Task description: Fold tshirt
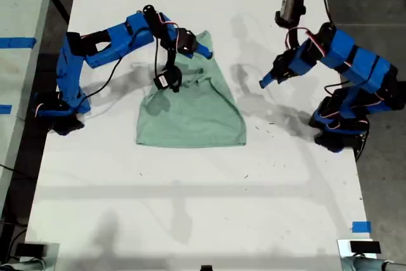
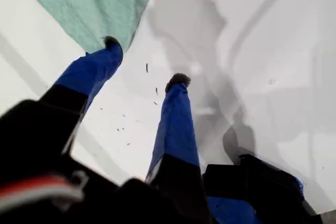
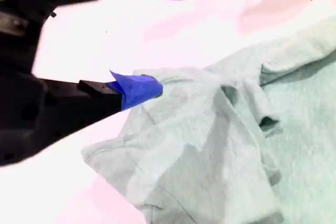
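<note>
Two blue arms on a white table (image 1: 190, 207), mint tshirt (image 1: 193, 115) half-folded, my first gripper (image 1: 263, 83) spread wide just off its edge, my second gripper (image 1: 206, 51) parted over bunched collar.

1. Tshirt (image 1: 190, 109) lies on the table (image 1: 190, 207), toward the far half in the exterior view.
2. My second gripper (image 1: 202, 49) sits at the tshirt's far edge.
3. My first gripper (image 1: 265, 82) is over bare table, just beside the tshirt on the exterior view's right.

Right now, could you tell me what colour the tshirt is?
The tshirt is plain pale mint green, clearest in the exterior view.
</note>
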Controlling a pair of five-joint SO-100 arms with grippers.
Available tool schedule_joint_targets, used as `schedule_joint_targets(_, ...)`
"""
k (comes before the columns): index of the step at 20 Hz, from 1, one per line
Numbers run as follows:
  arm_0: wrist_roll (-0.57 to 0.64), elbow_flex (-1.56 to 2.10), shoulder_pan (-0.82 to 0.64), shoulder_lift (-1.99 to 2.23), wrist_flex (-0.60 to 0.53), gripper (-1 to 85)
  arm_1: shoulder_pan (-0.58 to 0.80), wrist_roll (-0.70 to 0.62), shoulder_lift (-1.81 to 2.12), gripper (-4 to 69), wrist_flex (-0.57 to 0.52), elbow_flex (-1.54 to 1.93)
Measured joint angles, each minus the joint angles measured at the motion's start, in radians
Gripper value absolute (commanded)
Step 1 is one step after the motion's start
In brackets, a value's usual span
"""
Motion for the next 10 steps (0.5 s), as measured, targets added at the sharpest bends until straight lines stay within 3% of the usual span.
schedule_joint_targets(7, -0.012, 0.100, -0.041, 0.195, 0.130, 33.3, -0.028, 0.040, 0.100, 20.7, 0.000, 0.087)
schedule_joint_targets(10, -0.063, 0.314, 0.031, 0.425, 0.170, 31.7, -0.075, 0.075, 0.140, 19.6, 0.000, 0.110)
